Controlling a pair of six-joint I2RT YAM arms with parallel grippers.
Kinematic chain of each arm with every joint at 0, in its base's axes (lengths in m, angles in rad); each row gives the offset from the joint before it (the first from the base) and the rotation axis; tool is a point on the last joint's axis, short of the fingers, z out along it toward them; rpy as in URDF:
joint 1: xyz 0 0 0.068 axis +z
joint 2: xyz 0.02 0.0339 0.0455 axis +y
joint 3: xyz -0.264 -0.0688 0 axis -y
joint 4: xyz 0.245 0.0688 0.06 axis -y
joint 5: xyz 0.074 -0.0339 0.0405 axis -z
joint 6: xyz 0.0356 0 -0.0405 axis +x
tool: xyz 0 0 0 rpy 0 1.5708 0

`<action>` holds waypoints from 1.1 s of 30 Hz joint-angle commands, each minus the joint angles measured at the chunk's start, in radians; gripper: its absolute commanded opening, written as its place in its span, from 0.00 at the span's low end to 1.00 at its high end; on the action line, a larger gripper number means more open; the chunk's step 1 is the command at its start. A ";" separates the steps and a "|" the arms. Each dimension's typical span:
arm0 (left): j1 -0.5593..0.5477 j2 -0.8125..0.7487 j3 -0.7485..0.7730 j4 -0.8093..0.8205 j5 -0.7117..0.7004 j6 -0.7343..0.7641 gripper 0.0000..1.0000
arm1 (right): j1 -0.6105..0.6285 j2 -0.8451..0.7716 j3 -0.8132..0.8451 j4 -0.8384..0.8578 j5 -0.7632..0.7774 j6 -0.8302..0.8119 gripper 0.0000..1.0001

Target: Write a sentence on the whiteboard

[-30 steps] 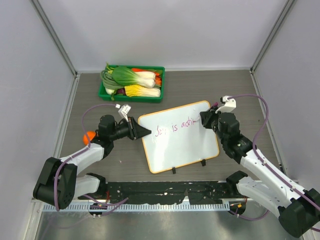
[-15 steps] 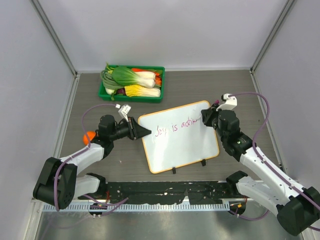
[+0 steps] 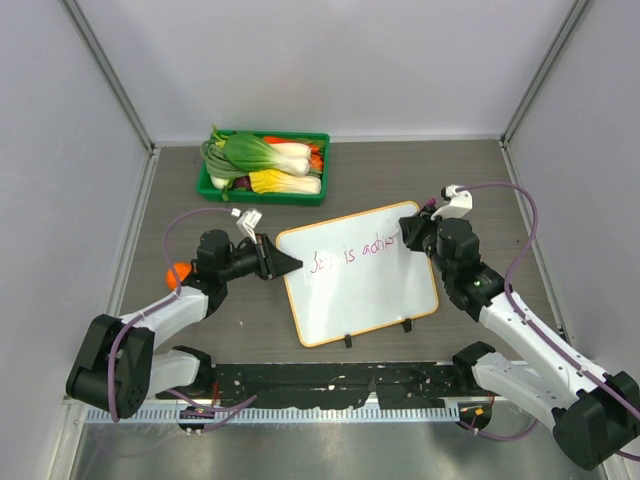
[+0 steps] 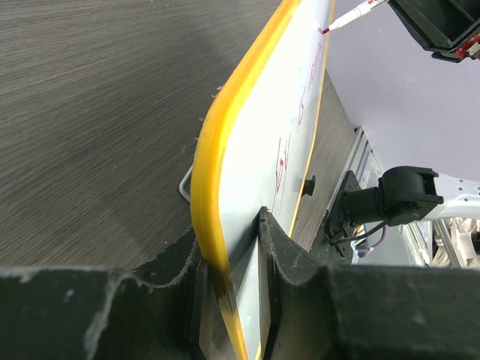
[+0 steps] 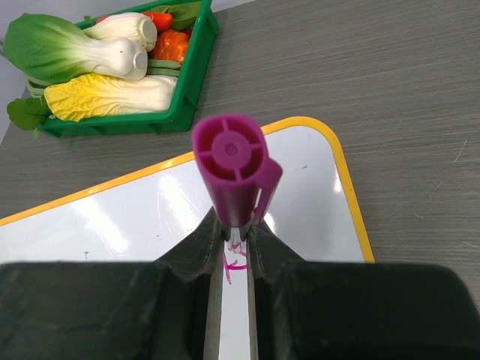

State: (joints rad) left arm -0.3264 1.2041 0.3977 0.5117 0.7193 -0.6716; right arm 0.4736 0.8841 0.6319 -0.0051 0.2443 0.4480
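Note:
The whiteboard (image 3: 370, 295) lies tilted on the table, white with an orange-yellow rim (image 4: 214, 150). The sentence (image 3: 350, 254) runs across its upper half in thin purple-pink script. My left gripper (image 3: 286, 263) is shut on the board's left edge, one finger on each face (image 4: 234, 259). My right gripper (image 3: 408, 236) sits over the board's upper right corner, shut on a purple marker (image 5: 234, 161). The marker's tip (image 4: 327, 30) touches the board at the end of the writing (image 5: 234, 259).
A green tray (image 3: 206, 187) of toy vegetables stands at the back left. A small orange object (image 3: 180, 271) lies by my left arm. Grey walls close in the table on three sides. The board's two black feet (image 3: 406, 324) point toward the arm bases.
My right gripper with the marker has shifted slightly left along the board's upper right. The left gripper and the board have stayed put.

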 commanded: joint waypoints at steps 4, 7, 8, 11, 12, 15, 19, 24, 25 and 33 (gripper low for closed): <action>0.000 0.017 -0.026 -0.082 -0.130 0.170 0.00 | -0.004 0.009 -0.004 0.017 -0.022 -0.003 0.01; -0.002 0.014 -0.026 -0.082 -0.130 0.168 0.00 | -0.004 -0.004 -0.017 0.011 -0.023 -0.005 0.01; -0.002 0.015 -0.026 -0.082 -0.130 0.168 0.00 | -0.004 -0.008 -0.020 0.011 -0.025 -0.005 0.01; -0.002 0.018 -0.026 -0.082 -0.130 0.168 0.00 | -0.004 -0.017 -0.037 -0.018 -0.033 0.001 0.01; -0.003 0.017 -0.026 -0.082 -0.129 0.168 0.00 | -0.006 -0.022 -0.041 -0.021 -0.036 0.004 0.01; -0.002 0.015 -0.026 -0.082 -0.130 0.168 0.00 | -0.004 -0.034 -0.054 -0.027 -0.036 0.008 0.01; -0.003 0.015 -0.026 -0.082 -0.130 0.168 0.00 | -0.006 -0.046 -0.066 -0.044 -0.037 0.009 0.01; -0.002 0.015 -0.026 -0.082 -0.132 0.168 0.00 | -0.004 -0.059 -0.080 -0.064 -0.031 0.001 0.01; -0.002 0.014 -0.026 -0.082 -0.132 0.168 0.00 | -0.004 -0.062 -0.083 -0.068 -0.028 0.001 0.01; -0.002 0.015 -0.026 -0.082 -0.132 0.168 0.00 | -0.004 -0.068 -0.077 -0.076 0.033 0.001 0.01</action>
State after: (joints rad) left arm -0.3264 1.2041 0.3977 0.5114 0.7189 -0.6716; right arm 0.4736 0.8112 0.5625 -0.0376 0.2089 0.4629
